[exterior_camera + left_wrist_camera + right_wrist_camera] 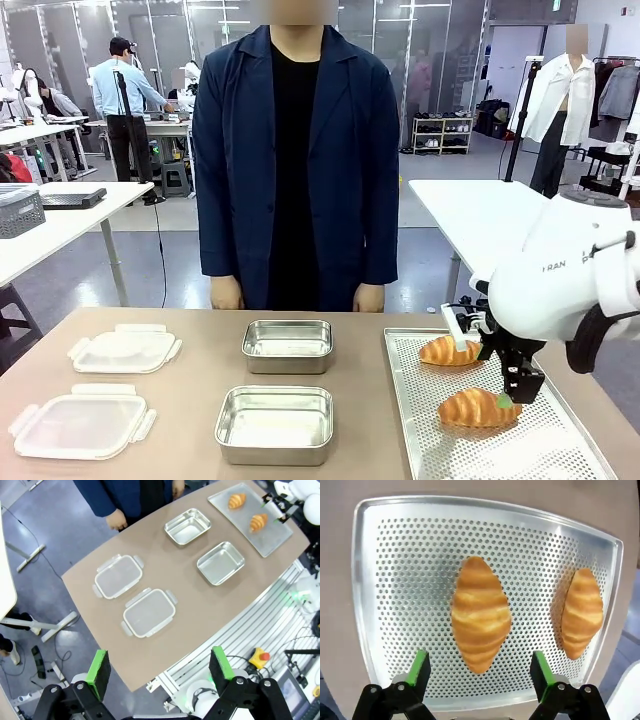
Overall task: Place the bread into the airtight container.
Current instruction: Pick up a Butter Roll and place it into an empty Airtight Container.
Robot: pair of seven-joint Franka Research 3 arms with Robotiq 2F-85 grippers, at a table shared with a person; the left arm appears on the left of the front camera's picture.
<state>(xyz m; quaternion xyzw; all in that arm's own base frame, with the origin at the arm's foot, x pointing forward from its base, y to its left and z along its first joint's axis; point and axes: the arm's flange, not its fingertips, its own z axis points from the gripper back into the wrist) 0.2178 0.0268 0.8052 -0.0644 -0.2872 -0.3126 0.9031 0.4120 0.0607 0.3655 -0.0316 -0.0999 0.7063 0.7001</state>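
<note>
The near croissant (478, 408) is lying on the perforated tray (570, 455), its long axis running left to right across the table. The right gripper (480, 659) is hanging open over it; the left gripper (159, 664) is gaping open too, high above the table (200, 605).

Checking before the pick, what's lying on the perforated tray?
Two pastries lie apart on the perforated tray: the far croissant and the near croissant. The open right pincer is poised over the near one; in the front view it hides that croissant's right tip.
</note>
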